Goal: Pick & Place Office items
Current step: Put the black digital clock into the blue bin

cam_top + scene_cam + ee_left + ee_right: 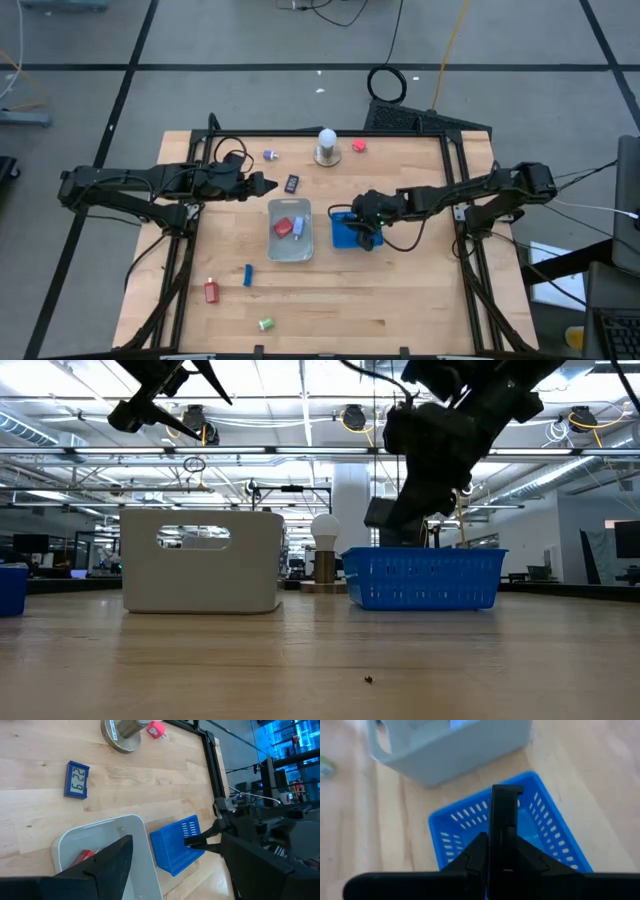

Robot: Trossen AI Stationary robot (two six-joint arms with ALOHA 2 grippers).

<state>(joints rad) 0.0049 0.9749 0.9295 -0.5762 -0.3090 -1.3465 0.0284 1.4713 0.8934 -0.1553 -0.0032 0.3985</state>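
The right gripper point(504, 795) pinches a flat black item point(505, 815) between its closed fingers, straight above the blue basket point(345, 233), so this piece looks about to be dropped in. The basket serves as landmark for the rest.

Just off the basket's left side is the pale tray point(289, 231), which already holds a red item point(283, 227) and a light blue item point(298, 226). The basket looks empty as yet, though the right gripper hides part of its inside.

Much is left out on the desk point(400, 300). Beyond the tray, up and left of the basket, lies a small dark clock point(77, 779) with a digit display. Farther that way is a purple item point(270, 155), and up past the white ball on its round base point(326, 146) sits a red-pink item point(358, 145). Down and left of the basket, well apart from it, lie a blue item point(248, 275), a red item with a white end point(211, 291) and a green item point(265, 324).

The left gripper point(268, 185) hovers left of the clock, fingers spread wide and empty.

By this count two pieces are binned, one is in hand, and six wait; the task seems roughly a third done.
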